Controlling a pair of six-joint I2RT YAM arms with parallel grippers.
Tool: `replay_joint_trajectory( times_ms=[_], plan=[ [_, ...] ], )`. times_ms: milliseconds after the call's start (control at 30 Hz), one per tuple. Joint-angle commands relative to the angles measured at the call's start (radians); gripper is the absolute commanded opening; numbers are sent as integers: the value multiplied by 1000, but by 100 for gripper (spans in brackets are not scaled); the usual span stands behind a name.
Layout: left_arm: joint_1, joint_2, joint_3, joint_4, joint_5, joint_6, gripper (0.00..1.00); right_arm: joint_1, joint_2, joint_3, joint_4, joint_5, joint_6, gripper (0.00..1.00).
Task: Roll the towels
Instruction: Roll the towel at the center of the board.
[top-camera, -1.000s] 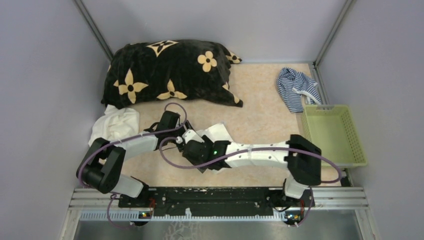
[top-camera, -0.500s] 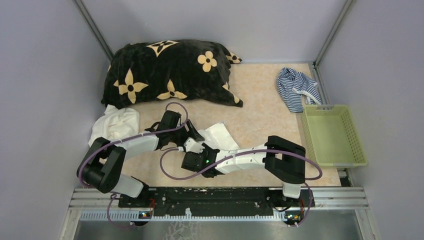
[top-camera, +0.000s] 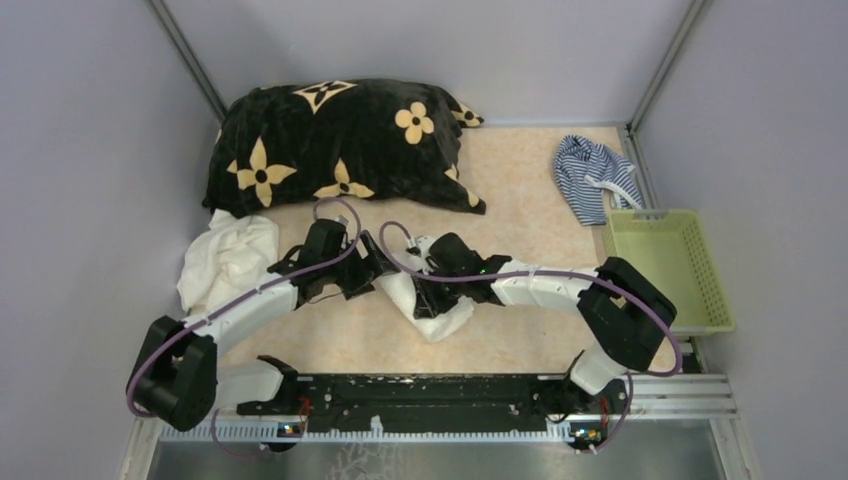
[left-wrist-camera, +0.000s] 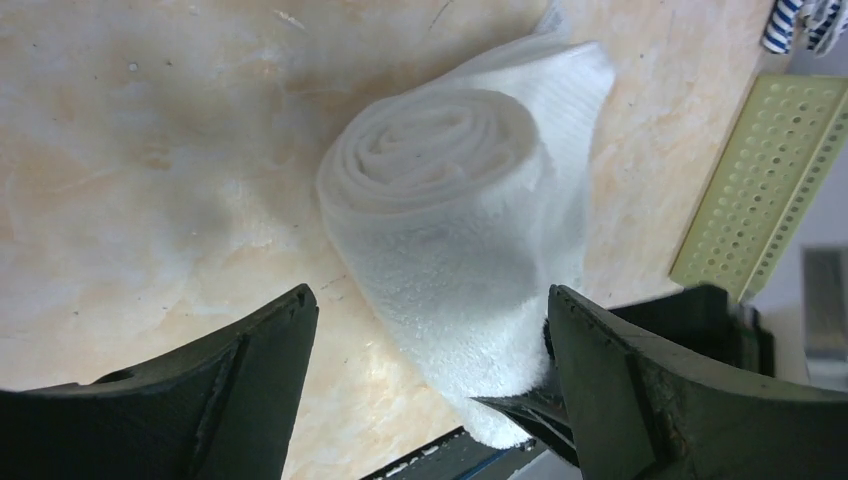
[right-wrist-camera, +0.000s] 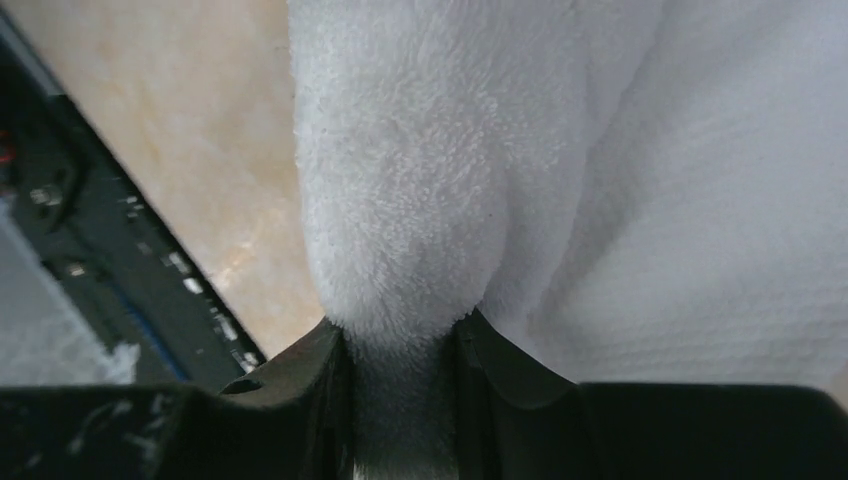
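White arm links, black joints and black hands, looped purple cables.

The top camera looks down from behind the arms over the whole tabletop. Both wrist cameras sit close above the rolled towel, which all three views share.

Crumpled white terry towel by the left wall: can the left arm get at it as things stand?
Probably yes: the crumpled white terry towel lies uncovered beside that arm, and the left gripper is open, holding nothing.
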Motion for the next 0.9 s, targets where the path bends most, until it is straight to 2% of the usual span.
replay_joint_trajectory(
  times_ms=[0,233,333,400,467,533,600,700,767,867],
  plan=[
    [4,-63,-35,-21,13,-4,90,-86,69,-133,161,-530,149,0],
    [4,19,-68,109,107,-40,89,-216,197,-219,347,-732,287,0],
    [3,91,-67,136,100,-36,86,-230,236,-252,417,-747,338,0],
    [3,142,-62,140,93,-30,80,-230,237,-259,407,-720,342,3],
    [-1,193,-51,119,76,-23,74,-229,204,-238,315,-642,296,8],
    [-3,238,-36,94,62,-12,70,-216,122,-193,166,-501,216,16],
    [-5,271,-23,67,48,-2,68,-176,-2,-127,15,-326,134,31],
    [-9,288,-8,36,21,9,67,-101,-98,-20,-155,-86,72,43],
    [-13,293,5,15,5,16,67,-46,-133,47,-235,51,59,58],
    [-18,300,20,-8,-13,28,67,53,-143,155,-340,256,42,62]
  ],
)
